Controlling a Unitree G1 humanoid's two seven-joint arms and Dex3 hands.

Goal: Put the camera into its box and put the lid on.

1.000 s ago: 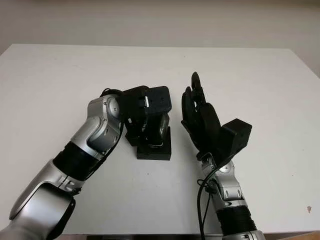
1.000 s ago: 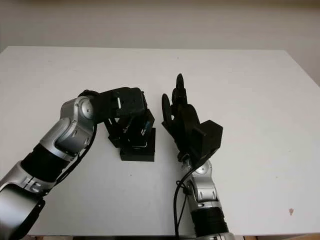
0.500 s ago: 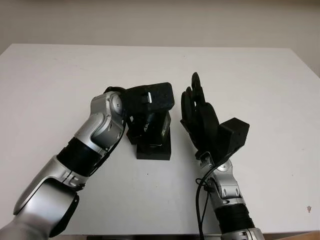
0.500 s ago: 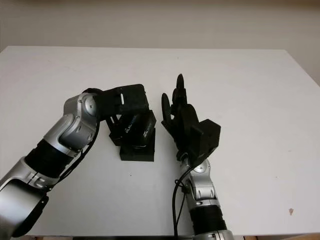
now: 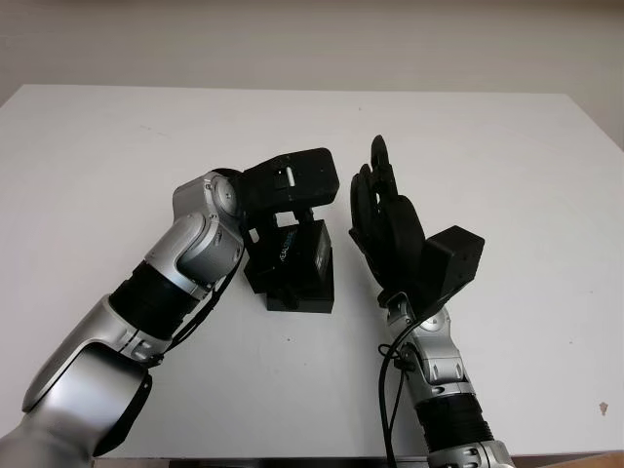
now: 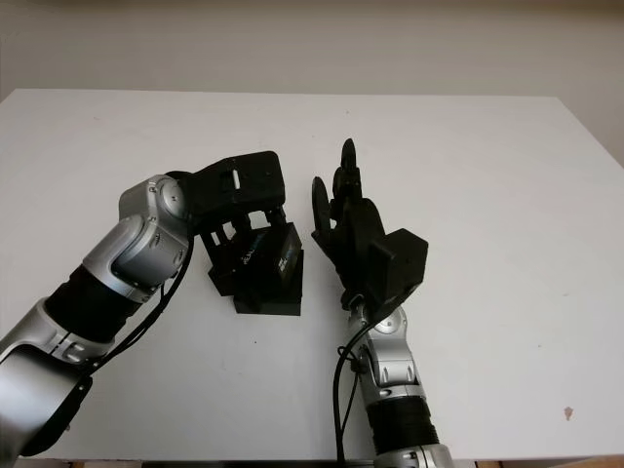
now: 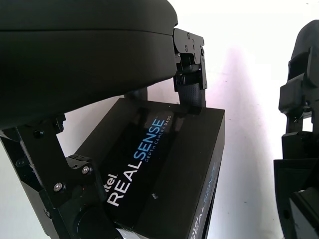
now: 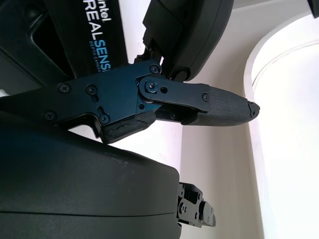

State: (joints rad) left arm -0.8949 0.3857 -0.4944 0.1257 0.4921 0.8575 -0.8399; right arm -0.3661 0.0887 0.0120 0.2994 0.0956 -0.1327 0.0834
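A black lid printed RealSense [image 5: 298,255] lies tilted over the black box base [image 5: 304,294] at the table's middle; its left edge overhangs the base. My left hand [image 5: 291,187] hovers over the lid, shut on it, with one finger [image 7: 190,74] at the far edge and another [image 7: 56,167] at the near edge. My right hand [image 5: 387,216] is open and stands upright just right of the box, palm toward it, a small gap apart. In the right wrist view the lid's label [image 8: 97,30] lies beyond one right-hand finger [image 8: 204,104].
The white table [image 5: 507,166] stretches wide on all sides of the box. A black cable [image 5: 393,390] runs along my right forearm. A small dark speck [image 5: 603,408] marks the table near its front right edge.
My left hand has lifted and shifted slightly right, and the lid has swung from steeply tilted to flatter over the box base. The right hand has barely moved.
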